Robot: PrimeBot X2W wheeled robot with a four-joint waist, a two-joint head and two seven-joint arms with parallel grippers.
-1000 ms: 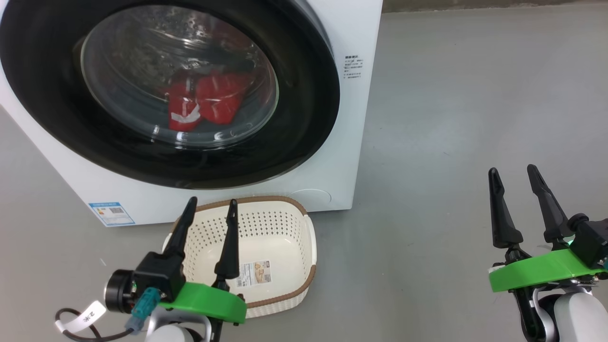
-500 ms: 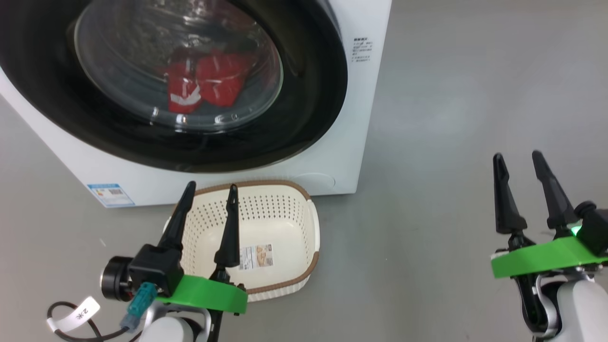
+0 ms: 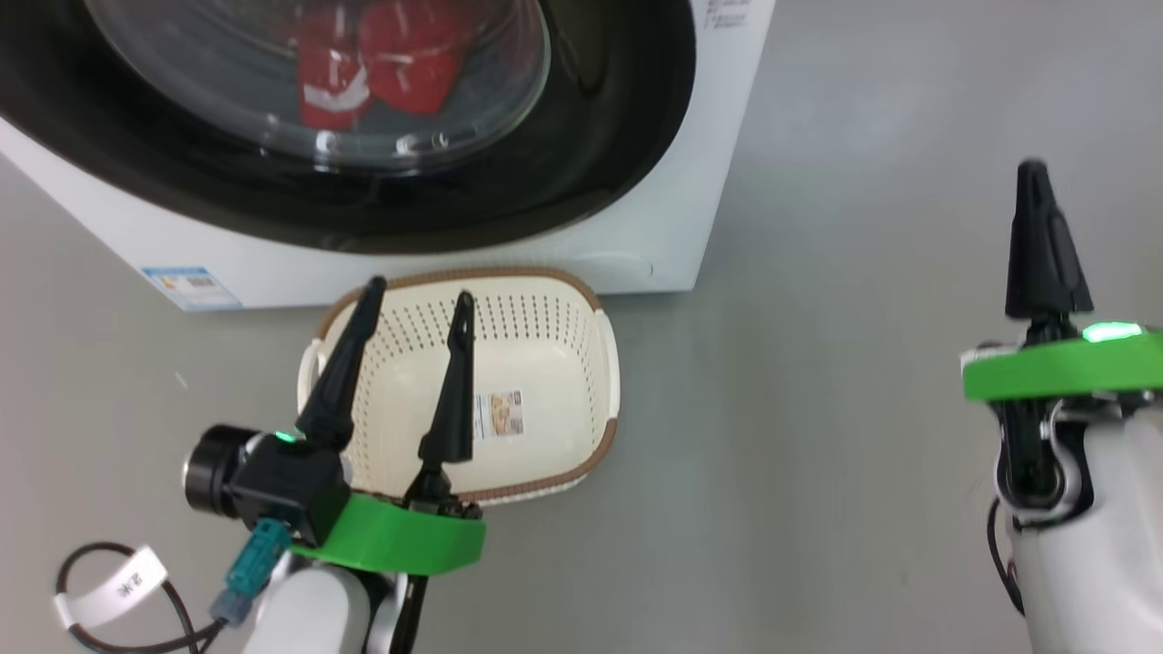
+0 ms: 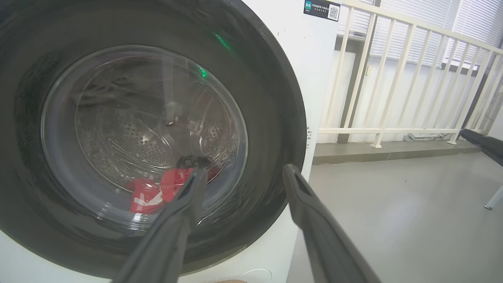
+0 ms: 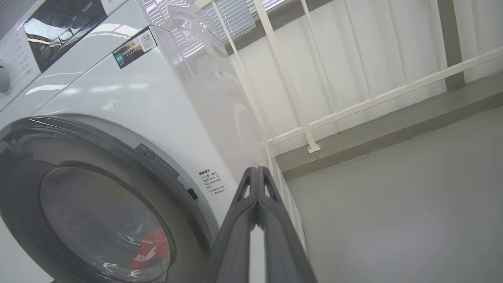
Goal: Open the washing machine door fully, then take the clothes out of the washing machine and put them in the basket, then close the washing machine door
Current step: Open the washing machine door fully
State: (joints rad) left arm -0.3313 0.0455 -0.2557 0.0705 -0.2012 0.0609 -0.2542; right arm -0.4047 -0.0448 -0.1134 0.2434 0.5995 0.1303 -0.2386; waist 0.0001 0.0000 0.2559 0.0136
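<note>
White washer [image 3: 718, 118] stood on grey floor [image 3: 863, 363], at upper left of head view. Black-rimmed door [image 3: 618, 118] lay shut against washer front. Cream basket [image 3: 545, 363] sat upright on floor just in front of washer, below door, label sticker [image 3: 506, 413] on its bottom. Red clothes [image 3: 400, 54] lay inside drum, seen through door glass. Left gripper [image 3: 420, 291] hovered over basket, 2 fingers spread apart, empty. Right gripper [image 3: 1032, 173] was well right of washer, above floor, 2 fingers pressed together, gripping nothing.
</note>
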